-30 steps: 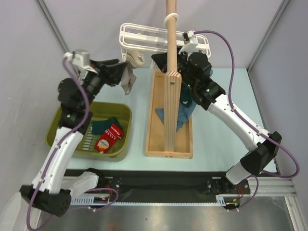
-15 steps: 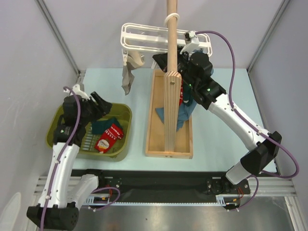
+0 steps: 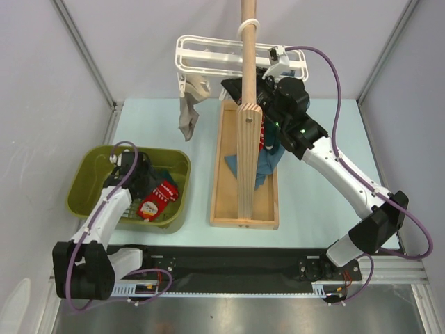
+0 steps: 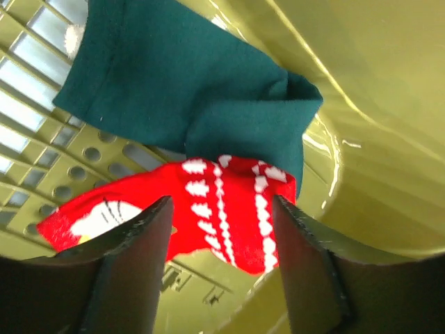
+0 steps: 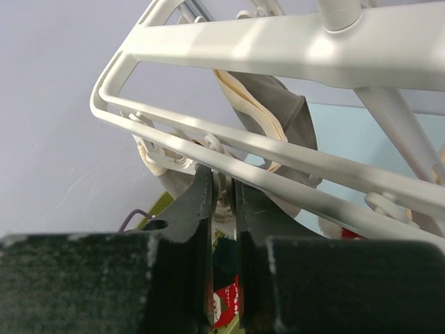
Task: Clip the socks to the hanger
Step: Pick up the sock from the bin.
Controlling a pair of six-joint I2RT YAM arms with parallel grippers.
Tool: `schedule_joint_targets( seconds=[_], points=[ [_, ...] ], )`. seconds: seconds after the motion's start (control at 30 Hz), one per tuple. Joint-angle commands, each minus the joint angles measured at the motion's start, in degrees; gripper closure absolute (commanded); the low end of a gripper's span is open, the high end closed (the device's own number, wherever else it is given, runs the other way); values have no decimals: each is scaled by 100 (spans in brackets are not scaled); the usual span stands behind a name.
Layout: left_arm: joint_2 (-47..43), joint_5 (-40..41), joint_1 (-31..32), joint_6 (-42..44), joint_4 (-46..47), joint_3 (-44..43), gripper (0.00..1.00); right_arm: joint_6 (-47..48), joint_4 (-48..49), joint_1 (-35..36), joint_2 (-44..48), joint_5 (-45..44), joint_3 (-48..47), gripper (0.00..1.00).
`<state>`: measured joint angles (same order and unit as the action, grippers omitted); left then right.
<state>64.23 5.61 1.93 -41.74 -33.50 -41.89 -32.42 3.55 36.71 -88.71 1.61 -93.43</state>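
A red sock with white print (image 3: 158, 198) (image 4: 222, 202) and a dark teal sock (image 3: 154, 179) (image 4: 181, 90) lie in the green basket. My left gripper (image 3: 141, 182) (image 4: 221, 206) hangs open low inside the basket, its fingers on either side of the red sock's edge and holding nothing. The white slatted hanger (image 3: 208, 52) (image 5: 278, 49) hangs from the wooden pole. Under its slats, my right gripper (image 3: 235, 87) (image 5: 222, 184) is shut on a white clip peg (image 5: 224, 198).
A grey-beige sock (image 3: 188, 115) (image 5: 278, 118) hangs from a peg at the hanger's left end. The wooden pole stand (image 3: 243, 174) fills the table's middle, with a blue garment (image 3: 268, 163) draped on its base. The green basket (image 3: 83, 184) (image 4: 375, 104) sits front left.
My left arm has dropped from the hanger down into the basket, leaving the grey-beige sock hanging from its peg. The right arm has stayed put.
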Motion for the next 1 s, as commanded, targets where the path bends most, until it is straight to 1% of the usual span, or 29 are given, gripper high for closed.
schedule_joint_targets(
  seconds=[0.0,0.03,0.13,0.23,0.3,0.43,0.47,0.73,0.8,0.87,0.97],
  points=[
    [-121,257,35,-133,676,259,37,-115,40,-67,161,103,114,100],
    [-112,187,35,-116,747,347,43,-150,84,-67,161,120,132,100],
    [-7,116,114,-98,897,383,48,-185,111,-85,134,156,158,100],
    [90,72,237,-2,933,339,48,-194,111,-85,143,165,158,100],
    [46,116,325,-28,967,348,46,-203,111,-85,134,173,158,100],
    [10,187,544,7,1117,348,35,-203,119,-94,126,173,184,100],
    [63,178,588,-10,1048,278,34,-212,128,-94,126,173,185,100],
    [-86,195,598,78,1197,287,34,-212,93,-94,134,182,193,100],
    [89,257,598,69,1161,269,35,-229,102,-94,117,182,167,100],
    [360,134,598,96,1240,252,38,-264,119,-94,99,200,176,100],
    [643,99,606,43,1188,164,40,-317,146,-94,73,235,158,100]
  ],
)
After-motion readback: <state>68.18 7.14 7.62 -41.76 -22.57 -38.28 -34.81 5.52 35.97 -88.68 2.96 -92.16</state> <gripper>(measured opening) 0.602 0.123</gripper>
